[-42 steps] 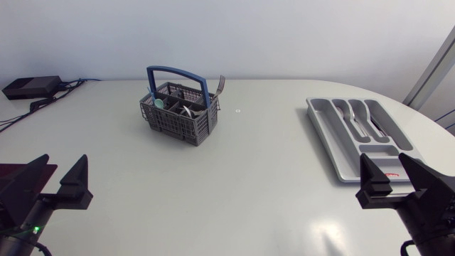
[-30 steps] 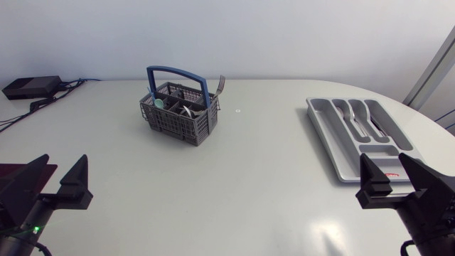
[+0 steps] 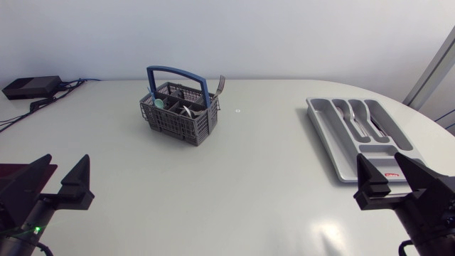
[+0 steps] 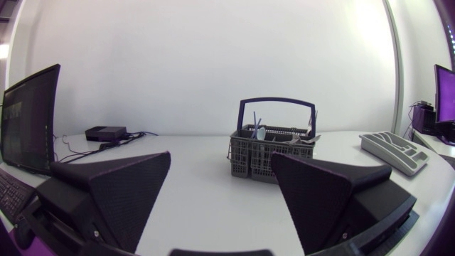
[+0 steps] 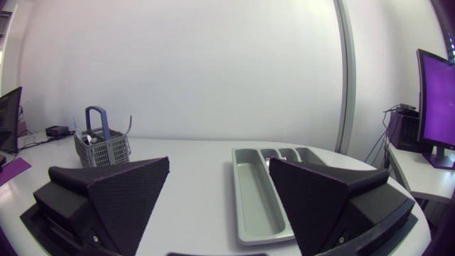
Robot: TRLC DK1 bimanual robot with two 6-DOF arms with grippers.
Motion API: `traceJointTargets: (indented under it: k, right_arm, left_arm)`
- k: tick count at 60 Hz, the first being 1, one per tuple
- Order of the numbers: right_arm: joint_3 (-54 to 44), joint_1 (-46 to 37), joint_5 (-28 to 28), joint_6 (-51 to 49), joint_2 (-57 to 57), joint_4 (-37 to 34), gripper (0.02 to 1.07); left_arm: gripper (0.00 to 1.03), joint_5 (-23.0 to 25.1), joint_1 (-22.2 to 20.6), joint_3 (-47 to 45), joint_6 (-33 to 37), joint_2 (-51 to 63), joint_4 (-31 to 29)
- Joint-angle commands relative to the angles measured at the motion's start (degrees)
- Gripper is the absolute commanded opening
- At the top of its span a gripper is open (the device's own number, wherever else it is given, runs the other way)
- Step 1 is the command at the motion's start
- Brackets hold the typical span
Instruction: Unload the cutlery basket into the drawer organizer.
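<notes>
Black wedge fingers of my left gripper point(image 3: 66, 159) stand wide apart with nothing between them, high over the near left corner of the table point(image 3: 256, 192). Beyond it, at the far left corner, a flat black box point(image 3: 32, 87) lies with cables running off it.

Toward the far edge, left of the middle, stands the grey cutlery basket point(image 3: 178, 126), upright, with its blue handle point(image 3: 176, 71) arched over the top. In it are a pale green piece and some metal pieces that I cannot tell apart. A fork point(image 3: 221, 85) stands at the basket's right far corner, tines up and leaning slightly outward. From my left wrist the basket shows ahead in the gap between the fingers, well apart from them.

Along the right edge lies the light grey drawer organizer point(image 3: 334, 153), its long compartments running from far to near. Spoon and fork shapes show in the far compartments. Whether these are moulded outlines or real cutlery I cannot tell. A small red mark point(image 3: 391, 173) sits at its near end.

At the near right corner my right gripper point(image 3: 381, 158) is spread just as wide, holding nothing. From my right wrist the organizer's near end lies just ahead, between the open fingers, and the basket is far off beyond the left finger.
</notes>
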Motion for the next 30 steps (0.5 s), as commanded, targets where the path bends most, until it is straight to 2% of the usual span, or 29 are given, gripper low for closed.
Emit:
traceJointTargets:
  k: [1, 12, 30]
  right_arm:
    - [0.1, 0.4, 0.5, 1.4, -0.3, 0.2, 1.03]
    - [3.2, 1.2, 0.5, 0.7, 2.4, 0.6, 1.03]
    - [10.0, 5.6, 1.8, 0.7, 14.7, 4.1, 1.03]
  left_arm:
    - [0.99, -0.4, -0.4, 0.9, -0.9, -0.6, -0.8]
    - [0.99, -0.4, -1.0, 4.6, -1.4, 1.4, -0.5]
    - [0.99, -0.4, -2.3, 12.7, -4.4, 18.0, 3.0]
